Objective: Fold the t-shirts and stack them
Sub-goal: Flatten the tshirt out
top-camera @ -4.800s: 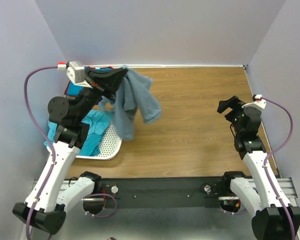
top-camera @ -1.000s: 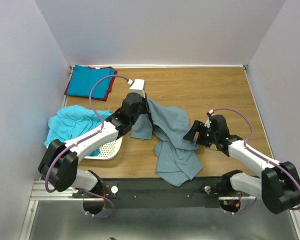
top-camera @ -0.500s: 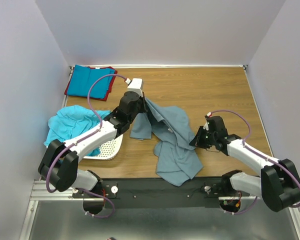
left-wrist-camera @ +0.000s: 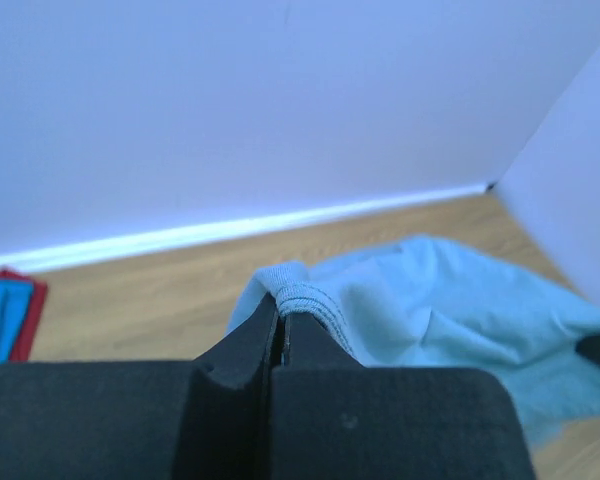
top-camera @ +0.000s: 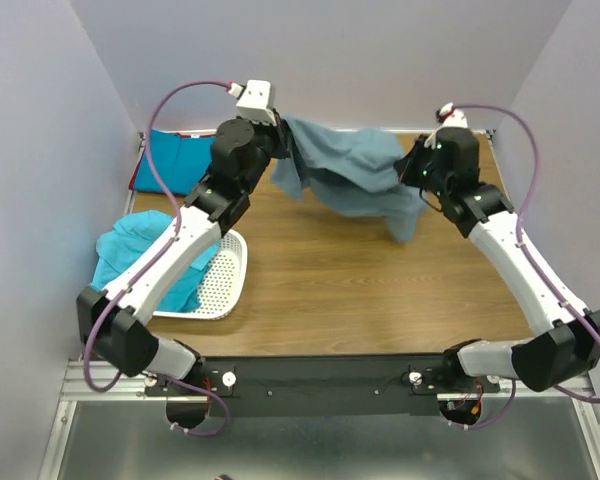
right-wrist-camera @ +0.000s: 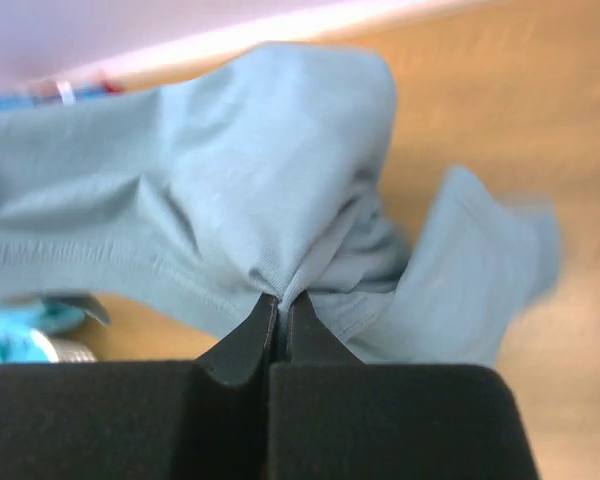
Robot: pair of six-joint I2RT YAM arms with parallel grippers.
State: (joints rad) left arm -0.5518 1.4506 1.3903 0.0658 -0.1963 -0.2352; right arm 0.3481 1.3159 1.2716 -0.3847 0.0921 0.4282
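The large grey-blue t-shirt (top-camera: 350, 170) hangs in the air over the far half of the table, stretched between both arms. My left gripper (top-camera: 280, 135) is shut on its hem (left-wrist-camera: 302, 300) at the far left. On the right, my right gripper (top-camera: 412, 172) is shut on a pinched fold of the same shirt (right-wrist-camera: 240, 190), and a loose tail droops below it. A folded bright blue shirt on a red one (top-camera: 175, 165) lies at the far left corner. A turquoise shirt (top-camera: 140, 255) is heaped in the basket.
The white perforated basket (top-camera: 220, 285) stands at the near left beside the left arm. Walls close the table at the back and both sides. Bare wood (top-camera: 380, 290) spreads under the hanging shirt.
The right gripper has shut on the grey-blue shirt. The left arm has come down and the right arm has risen and swung toward the back wall, lifting the shirt off the table and spreading it between them.
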